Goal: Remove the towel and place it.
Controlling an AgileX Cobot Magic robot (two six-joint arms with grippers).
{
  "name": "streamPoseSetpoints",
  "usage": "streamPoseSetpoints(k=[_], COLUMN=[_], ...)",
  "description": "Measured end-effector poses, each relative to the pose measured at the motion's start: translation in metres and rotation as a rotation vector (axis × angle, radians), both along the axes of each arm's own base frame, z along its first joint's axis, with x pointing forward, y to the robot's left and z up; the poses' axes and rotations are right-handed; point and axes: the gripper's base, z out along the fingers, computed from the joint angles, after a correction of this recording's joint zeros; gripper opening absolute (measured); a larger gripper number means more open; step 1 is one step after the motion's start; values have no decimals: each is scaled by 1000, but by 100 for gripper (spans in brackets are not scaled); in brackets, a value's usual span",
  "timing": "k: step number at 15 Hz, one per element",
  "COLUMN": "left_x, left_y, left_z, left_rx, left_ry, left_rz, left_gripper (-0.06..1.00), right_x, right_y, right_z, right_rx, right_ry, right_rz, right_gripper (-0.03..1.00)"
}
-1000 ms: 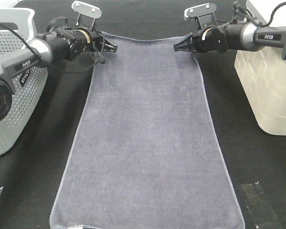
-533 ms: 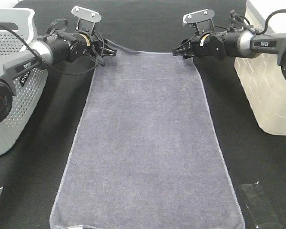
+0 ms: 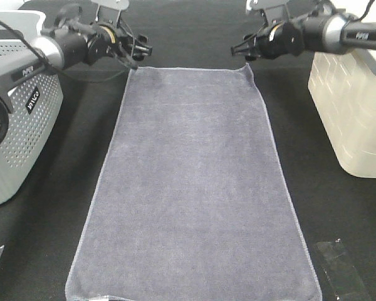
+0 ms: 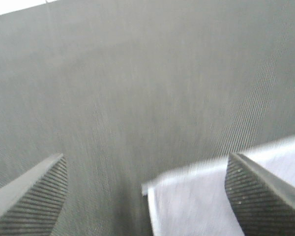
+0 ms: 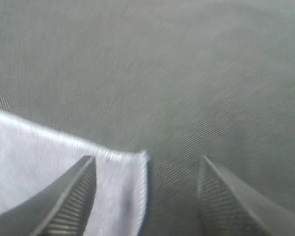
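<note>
Black tabletop [image 3: 194, 31] carrying towel [image 3: 191, 188], long axis lying toward the camera; left gripper [image 3: 143, 49] and right gripper [image 3: 238, 51] hovering, jaws apart and empty, above its far corners.

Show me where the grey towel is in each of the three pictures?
Exterior high: the towel lies flat down the middle of the black table, between the two baskets.
Left wrist: only one towel corner shows, between the open end effector fingers.
Right wrist: the other far corner shows, partly behind one finger.
Shared landmark: the black table cloth under the towel in every view.
</note>
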Motion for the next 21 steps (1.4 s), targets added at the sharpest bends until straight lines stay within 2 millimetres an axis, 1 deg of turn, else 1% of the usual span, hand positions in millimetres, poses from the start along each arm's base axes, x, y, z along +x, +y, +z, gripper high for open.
streamPoseSetpoints(k=[2,3,4,5,6,7,8,10,11,13,16,17,18,20,21], left_x=[-4,-7,-7,-17,-23,-23,-29,-45,-54,-77,-117,-126,-136,-159,-180], left_y=[-6,-10,-10,-22,-26,-26,-31,-38,-41,-42,-34,-33,-31,-29,-28], left_z=[15,25,25,59,73,73,89,118,130,159,204,218,238,277,307], left_rx=[0,2,2,12,16,16,22,39,57,103,165,166,154,77,28], left_ry=[27,40,40,66,80,80,96,144,188,287,438,439,417,373,332], left_rz=[9,11,11,14,17,17,21,33,44,70,113,108,86,18,-47], left_gripper=[83,83,83,83,82,82,81,81,80,81,81,81,81,81,81], right_x=[-4,-7,-7,-17,-22,-22,-28,-43,-51,-72,-109,-122,-136,-157,-176], right_y=[-2,-4,-4,-7,-8,-8,-9,-1,3,5,-3,-6,-9,-15,-19], right_z=[22,36,36,67,79,79,89,108,116,142,184,198,212,240,256], right_rx=[11,13,13,32,29,29,16,-31,-51,-42,-29,-29,-30,-24,-22], right_ry=[26,33,33,87,113,113,145,211,247,339,477,517,556,528,505], right_rz=[-28,-40,-40,-78,-90,-90,-93,-62,-47,-48,-66,-70,-74,-66,-56], right_gripper=[58,58,58,58,58,58,58,58,58,58,58,58,58,58,58])
